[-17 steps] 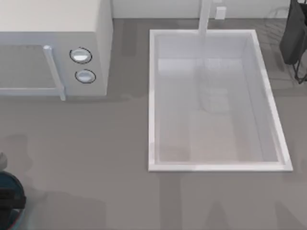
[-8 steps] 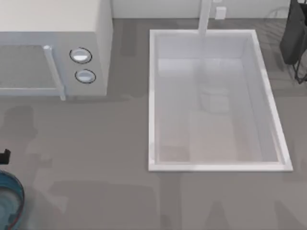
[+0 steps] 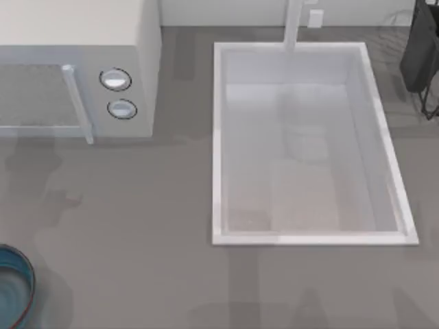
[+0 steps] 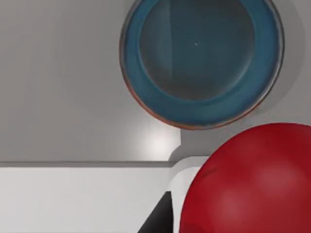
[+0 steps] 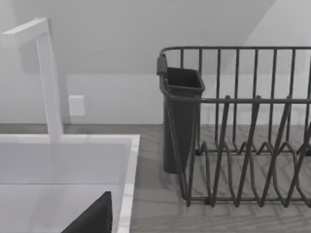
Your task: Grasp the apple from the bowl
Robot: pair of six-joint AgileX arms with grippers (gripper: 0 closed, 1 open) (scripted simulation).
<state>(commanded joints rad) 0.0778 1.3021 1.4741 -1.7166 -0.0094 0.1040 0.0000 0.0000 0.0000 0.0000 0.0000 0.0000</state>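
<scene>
At the table's far left edge, near the front: bowl (image 3: 14, 284), half cut off from above, blue inside, reddish rim. Behind it, microwave (image 3: 75, 68) with two knobs (image 3: 118, 94). Right of centre, white sink (image 3: 309, 144) with a tap (image 3: 293, 24); dish rack (image 3: 422, 58) at the far right.

From the left wrist: most of the bowl (image 4: 201, 60) seen straight down, nothing inside it. Apple (image 4: 252, 182) huge and close to the lens, clear of the bowl, above the table. Left fingers mostly hidden, so cannot tell whether clamped on it.

From the right wrist: tap (image 5: 46, 80), sink rim (image 5: 129, 179), dish rack (image 5: 243, 126) with its dark cup (image 5: 181, 114). Right fingers: cannot tell.
</scene>
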